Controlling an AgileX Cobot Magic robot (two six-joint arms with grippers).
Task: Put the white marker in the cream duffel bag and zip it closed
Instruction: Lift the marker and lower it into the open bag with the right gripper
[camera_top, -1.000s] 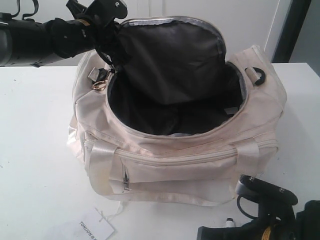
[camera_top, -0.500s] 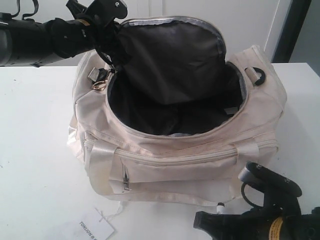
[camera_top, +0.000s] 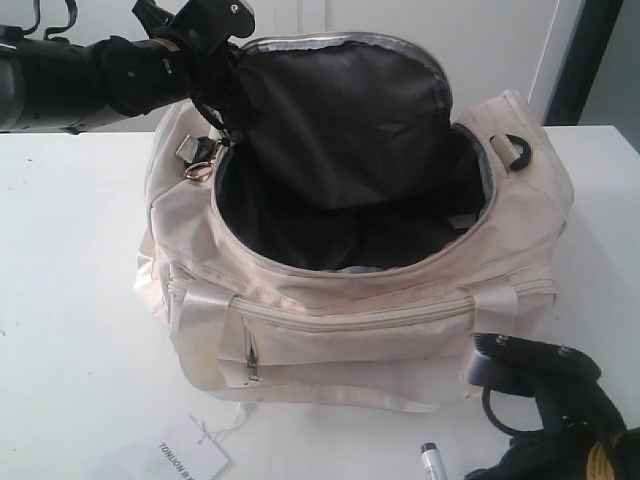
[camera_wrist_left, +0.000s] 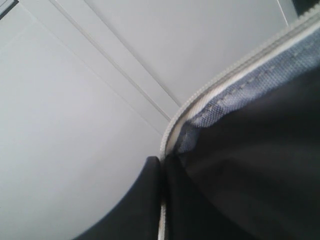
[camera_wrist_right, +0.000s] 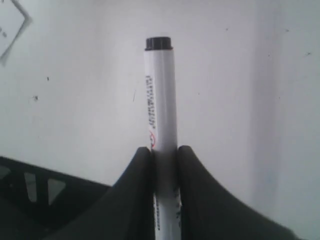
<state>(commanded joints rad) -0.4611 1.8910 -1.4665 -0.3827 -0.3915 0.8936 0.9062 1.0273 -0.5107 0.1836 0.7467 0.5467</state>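
Where the right tool (camera_wrist_right: 165, 155) pinches, the white marker (camera_wrist_right: 160, 100) sits clamped.

White table (camera_top: 70, 300), cream duffel bag (camera_top: 330, 330) standing on it, white paper tag (camera_top: 190, 458) beside

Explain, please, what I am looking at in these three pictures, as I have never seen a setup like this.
This is a robot with two arms, each ending in a two-fingered gripper. The wide picture comes from a camera off the arms. The other two come from small cameras on each arm's wrist, looking along the fingers. On the white table sits a cream duffel bag, its top unzipped and showing black lining. A printed paper tag lies nearer the camera. The left gripper is closed on the edge of the bag's flap and holds it up; its wrist picture shows the zipper edge close up. The right gripper, near the bag's front, is closed on a white marker with a black cap.
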